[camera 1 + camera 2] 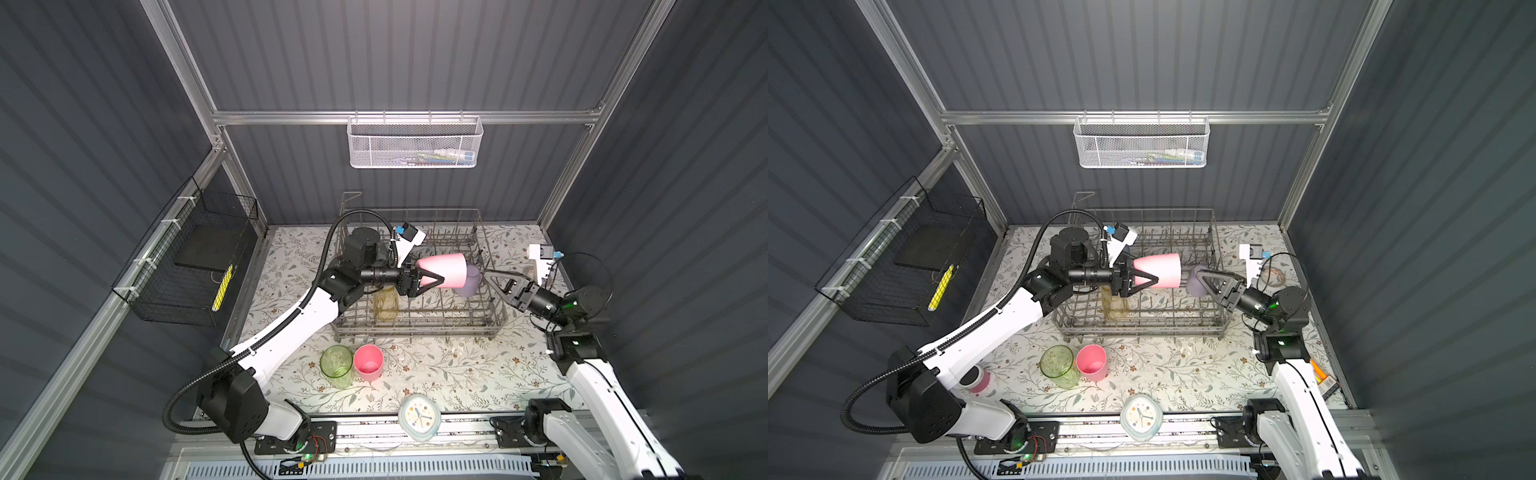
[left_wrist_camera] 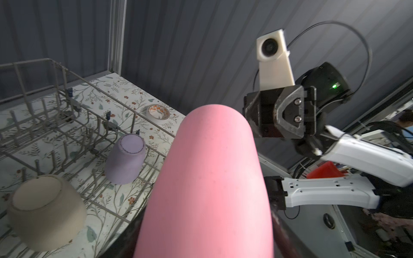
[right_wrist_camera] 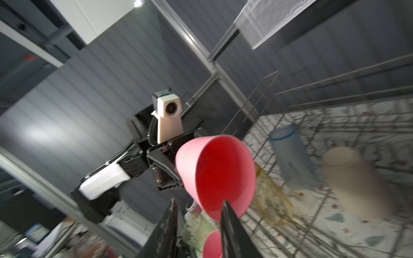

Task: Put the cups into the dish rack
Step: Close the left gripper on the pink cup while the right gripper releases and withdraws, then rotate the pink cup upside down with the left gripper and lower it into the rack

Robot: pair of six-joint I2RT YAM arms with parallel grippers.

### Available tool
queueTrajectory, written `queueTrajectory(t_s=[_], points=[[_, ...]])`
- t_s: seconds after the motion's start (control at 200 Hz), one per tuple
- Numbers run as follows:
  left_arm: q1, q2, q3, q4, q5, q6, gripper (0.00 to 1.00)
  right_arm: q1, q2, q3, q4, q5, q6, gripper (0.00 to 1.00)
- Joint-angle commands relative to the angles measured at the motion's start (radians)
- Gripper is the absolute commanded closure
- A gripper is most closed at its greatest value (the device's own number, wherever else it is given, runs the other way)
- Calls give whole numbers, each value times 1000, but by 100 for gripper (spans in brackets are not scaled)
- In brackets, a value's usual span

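My left gripper (image 1: pixel 442 273) (image 1: pixel 1154 272) is shut on a pink cup (image 1: pixel 446 270) (image 1: pixel 1160 270) (image 2: pixel 207 178), holding it on its side above the dish rack (image 1: pixel 415 328) (image 1: pixel 1142 330). Its mouth faces my right gripper (image 1: pixel 490 280) (image 1: pixel 1204 284) (image 3: pixel 199 202), which is open just off the rim with nothing between its fingers. A lavender cup (image 1: pixel 469 284) (image 2: pixel 126 160), a beige cup (image 2: pixel 47 212) and a blue cup (image 3: pixel 290 154) stand bottom-up in the rack. A yellow cup (image 1: pixel 385 305) is also in it. A green cup (image 1: pixel 336 365) and another pink cup (image 1: pixel 368 362) stand on the table.
A white clock (image 1: pixel 419 415) lies at the front edge. A tape roll (image 2: pixel 158 111) sits right of the rack. A short pink cylinder (image 1: pixel 978 380) is by the left arm's base. A white mesh basket (image 1: pixel 415 143) hangs on the back wall and a black wire basket (image 1: pixel 187 257) on the left.
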State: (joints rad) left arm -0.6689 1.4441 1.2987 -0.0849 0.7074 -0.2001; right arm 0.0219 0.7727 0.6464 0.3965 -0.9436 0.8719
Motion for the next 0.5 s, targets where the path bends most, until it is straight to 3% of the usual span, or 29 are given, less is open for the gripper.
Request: queueTrajectory(t_s=[0.0,0.175,0.495], points=[[-2,-25,63,-132,-101,91,39,-4,-65,93,-561,258,-377,65],[-3,9,142,-278,-246,161,38,-4,-96,117,-724,496,-455,65],[-18,69,222,-463,-425,240,38,-5,-97,87,-740,565,-460,64]])
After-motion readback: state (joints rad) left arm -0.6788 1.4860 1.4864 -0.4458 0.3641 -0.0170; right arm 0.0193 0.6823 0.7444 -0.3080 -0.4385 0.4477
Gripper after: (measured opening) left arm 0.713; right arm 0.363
